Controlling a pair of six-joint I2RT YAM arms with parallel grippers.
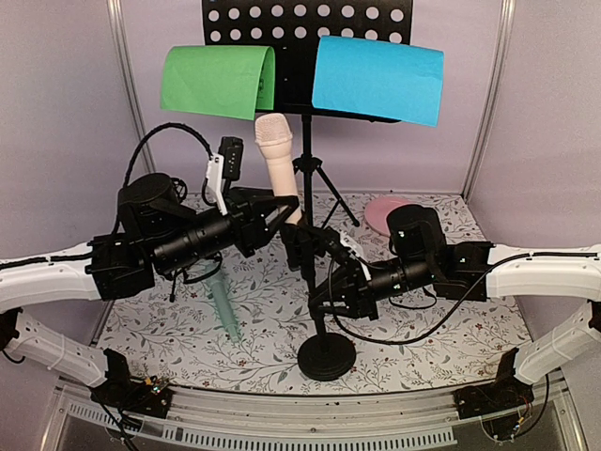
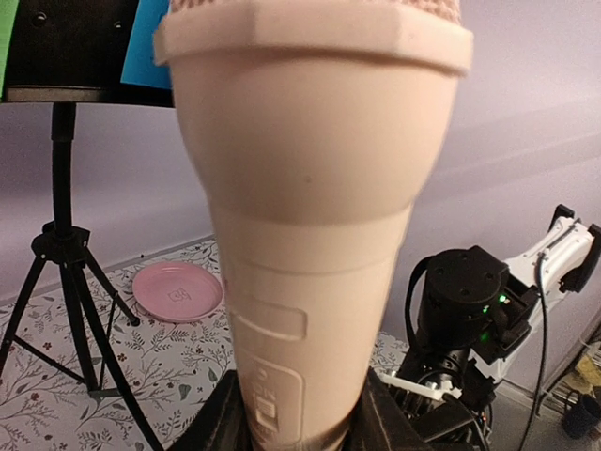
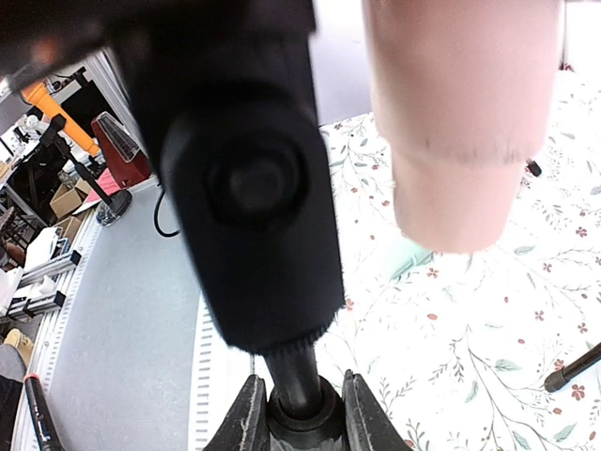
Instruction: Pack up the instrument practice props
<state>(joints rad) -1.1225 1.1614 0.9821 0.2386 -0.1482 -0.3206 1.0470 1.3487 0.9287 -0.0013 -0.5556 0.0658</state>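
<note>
The left claw (image 2: 300, 427) is clamped on the lower handle of the pink mic (image 1: 277, 155). The mic stands nearly upright in the air, head up, in front of the rack (image 1: 307, 23). The right claw (image 3: 298, 413) is closed around the thin pole of the black stand (image 1: 326, 355) — just under its clip (image 3: 254, 188). The stand's round base sits on the table (image 1: 188, 348). The pink mic's butt end hangs free beside the clip, not in it. The mint mic (image 1: 223, 305) lies flat on the table under the left arm. 2 sheets hang over the rack's ledge — the green sheet (image 1: 218, 80) on the left, the blue sheet (image 1: 377, 77) on the right. A plate (image 1: 383, 214) lies behind the right arm, near the rack's tripod legs.
</note>
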